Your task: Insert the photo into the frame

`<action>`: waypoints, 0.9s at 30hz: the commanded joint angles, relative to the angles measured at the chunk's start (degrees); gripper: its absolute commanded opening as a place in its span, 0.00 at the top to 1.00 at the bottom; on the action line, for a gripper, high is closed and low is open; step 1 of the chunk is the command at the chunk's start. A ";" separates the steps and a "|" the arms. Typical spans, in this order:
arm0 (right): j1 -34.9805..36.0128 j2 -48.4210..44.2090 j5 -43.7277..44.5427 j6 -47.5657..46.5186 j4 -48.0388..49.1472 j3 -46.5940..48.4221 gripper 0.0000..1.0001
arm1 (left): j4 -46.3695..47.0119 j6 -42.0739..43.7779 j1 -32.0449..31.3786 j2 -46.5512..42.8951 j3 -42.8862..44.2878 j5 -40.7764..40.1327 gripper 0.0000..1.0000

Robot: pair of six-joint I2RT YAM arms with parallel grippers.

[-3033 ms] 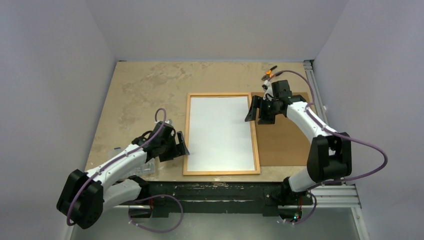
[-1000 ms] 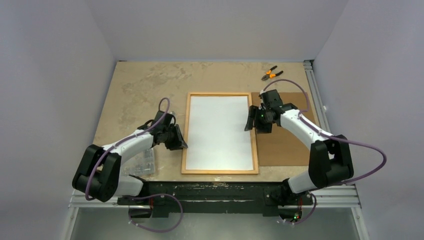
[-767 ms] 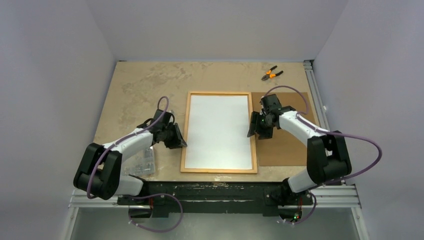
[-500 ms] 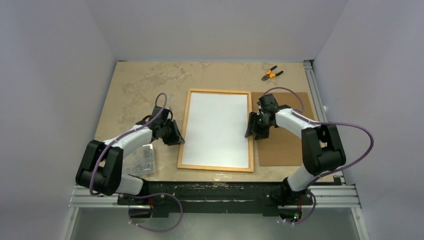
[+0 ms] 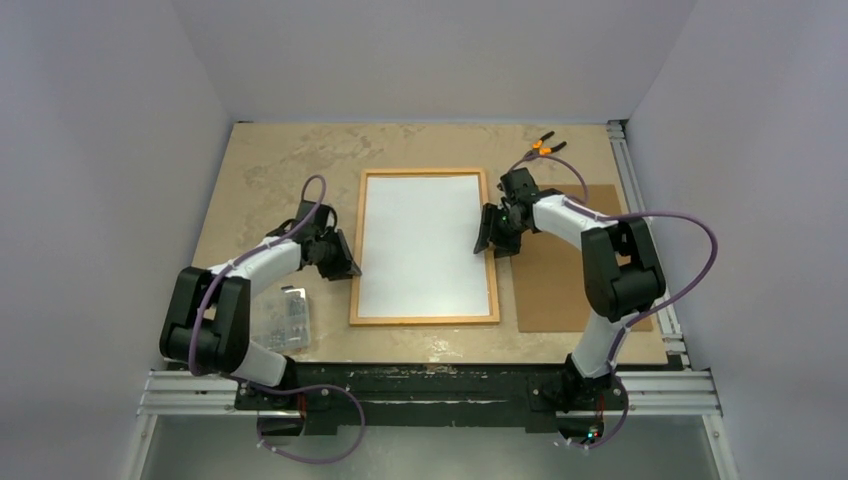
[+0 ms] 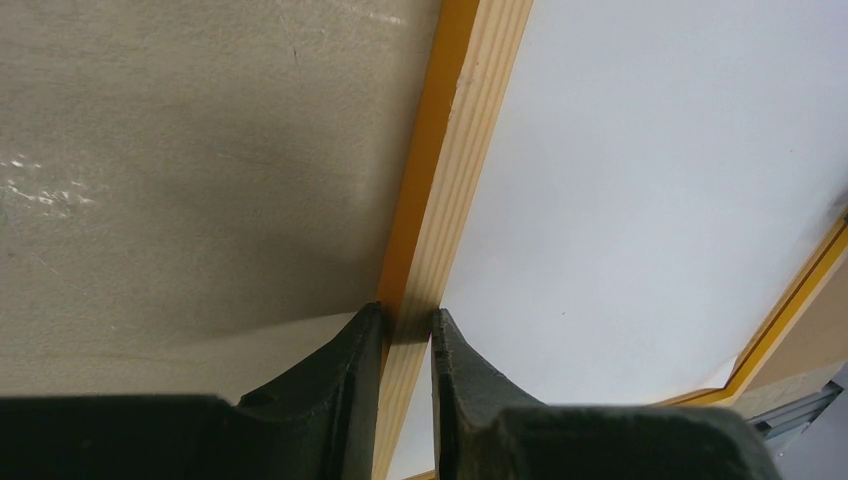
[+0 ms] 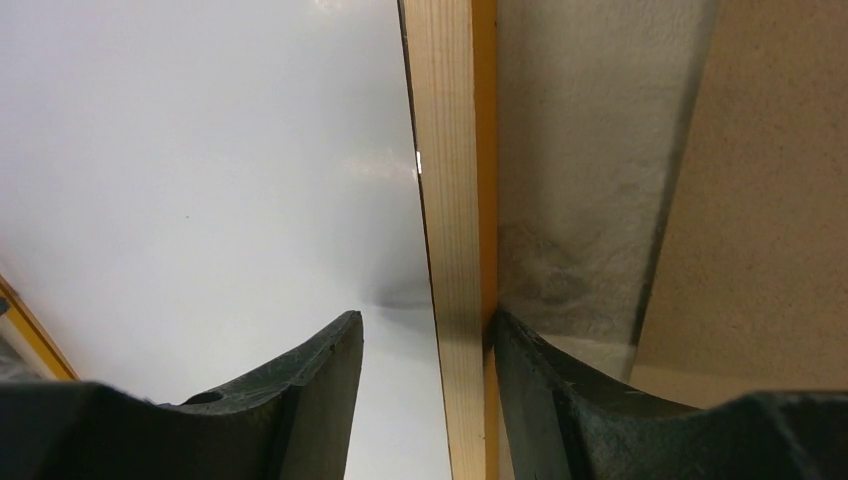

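- Since three seconds ago, the frame (image 5: 425, 320) has slid away from the near edge of the table (image 5: 280, 170) and over to the left; it now lies just clear of the brown backing board (image 5: 570, 280) instead of touching its edge; both arms have travelled with it
- You have the frame lying flat with its pale wooden reverse upward, the orange showing only along its outer edges
- The photo (image 5: 425, 245) sits inside the opening and fills it rail to rail; only a plain white side shows, so I judge it to be face down; the print itself cannot be seen
- Your left gripper (image 6: 407, 322) is clenched on the left rail, one finger on each side of the wood
- Your right gripper (image 7: 424, 318) straddles the right rail with its jaws parted; the outer finger touches the orange edge, the inner one stands off over the white sheet, so it is not pinching
- By my reading the seating of the photo is done; what is left looks like closing the back, since the backing board lies outside the frame; the pliers (image 5: 543, 146) rest near the far right corner, untouched
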 commanded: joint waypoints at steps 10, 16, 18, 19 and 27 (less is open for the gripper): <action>2.01 3.54 -4.72 2.73 4.05 4.46 0.50 | -2.48 3.65 3.47 4.84 8.06 -1.11 0.84; 2.04 2.26 -3.37 2.70 3.93 3.91 0.48 | -3.37 4.08 3.52 2.68 8.59 -0.68 0.70; 2.06 1.00 -2.44 2.59 4.00 3.41 0.45 | -3.52 4.06 3.52 1.58 7.84 -0.73 0.56; 1.98 0.20 -1.84 2.37 3.84 3.10 0.42 | -3.48 4.04 3.52 0.94 7.33 -0.78 0.48; 2.01 -8.63 3.92 0.93 2.01 -0.73 0.25 | -5.08 2.94 3.52 -7.58 2.61 -3.83 0.10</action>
